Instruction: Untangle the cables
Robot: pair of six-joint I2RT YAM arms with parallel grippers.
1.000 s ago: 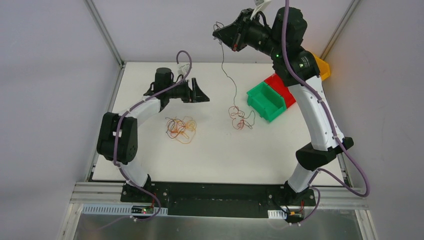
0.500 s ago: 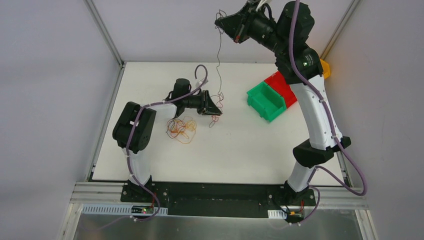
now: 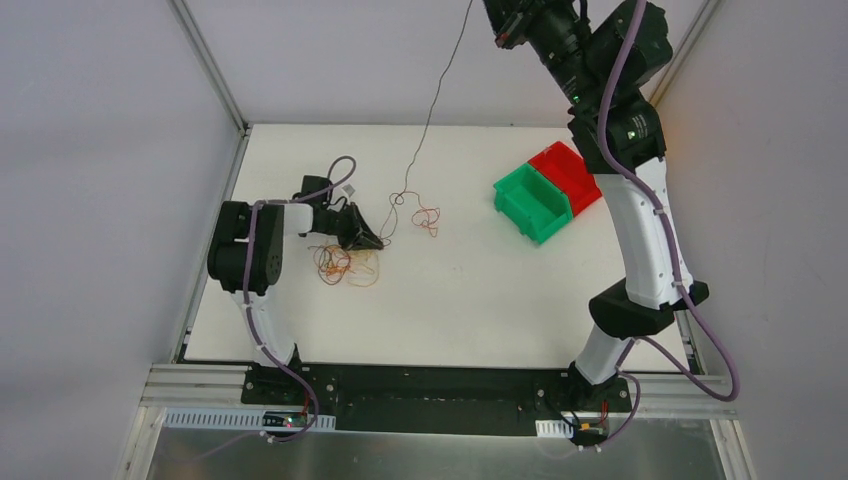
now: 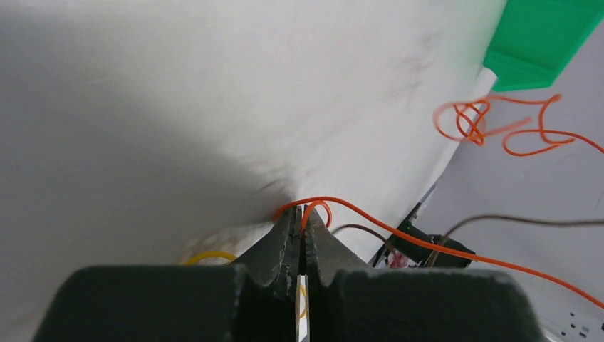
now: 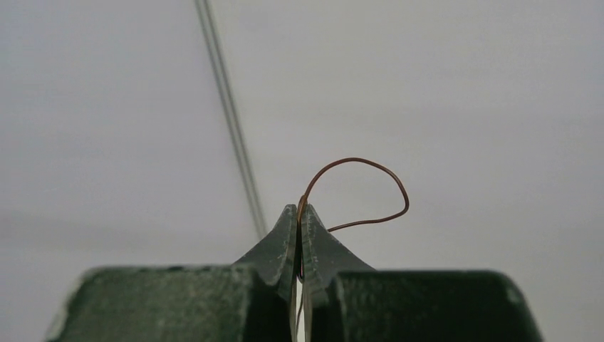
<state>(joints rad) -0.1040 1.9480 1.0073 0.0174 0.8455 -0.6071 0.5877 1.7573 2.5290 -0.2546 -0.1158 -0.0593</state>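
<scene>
The cables are hair-thin wires. A tangle of orange, red and yellow ones (image 3: 345, 262) lies on the white table (image 3: 480, 290), left of centre. My left gripper (image 3: 376, 242) rests low at the tangle's right edge. In the left wrist view the left gripper (image 4: 300, 211) is shut on an orange wire (image 4: 427, 241). My right gripper (image 5: 300, 209) is shut on a dark brown wire (image 5: 370, 171). In the top view that brown wire (image 3: 435, 95) runs up from red curls (image 3: 427, 217) on the table and out of the top edge, where the right fingertips are cut off.
A green bin (image 3: 532, 200) and a red bin (image 3: 570, 172) stand side by side at the table's right. The raised right arm (image 3: 640, 210) reaches up over them. Metal frame posts (image 3: 210, 70) rise at the table's far corners.
My left gripper dropped back left onto the tangle and shut on an orange wire. The right gripper rose higher, and the brown wire's curls slid left across the table.
</scene>
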